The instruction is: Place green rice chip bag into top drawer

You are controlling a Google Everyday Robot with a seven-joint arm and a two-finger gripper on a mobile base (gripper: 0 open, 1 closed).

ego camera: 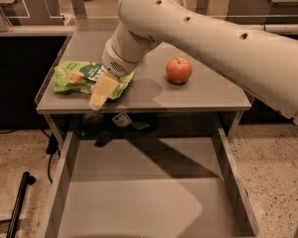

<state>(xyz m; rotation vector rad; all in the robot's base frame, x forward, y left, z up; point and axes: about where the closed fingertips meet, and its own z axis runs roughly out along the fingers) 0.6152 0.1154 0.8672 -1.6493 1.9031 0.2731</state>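
The green rice chip bag point(79, 77) lies flat on the left part of the grey tabletop point(198, 90). My gripper point(101, 91), pale yellow at its tip, hangs from the big white arm over the bag's right end, near the table's front edge. It covers that end of the bag. The top drawer point(139, 192) is pulled out below the table's front, wide and shallow, with a few dark items at its shaded back.
A red apple point(179, 70) stands on the tabletop to the right of the bag. The white arm point(213, 38) crosses the upper right of the view. A dark pole point(20, 202) and cables lie on the speckled floor at the left.
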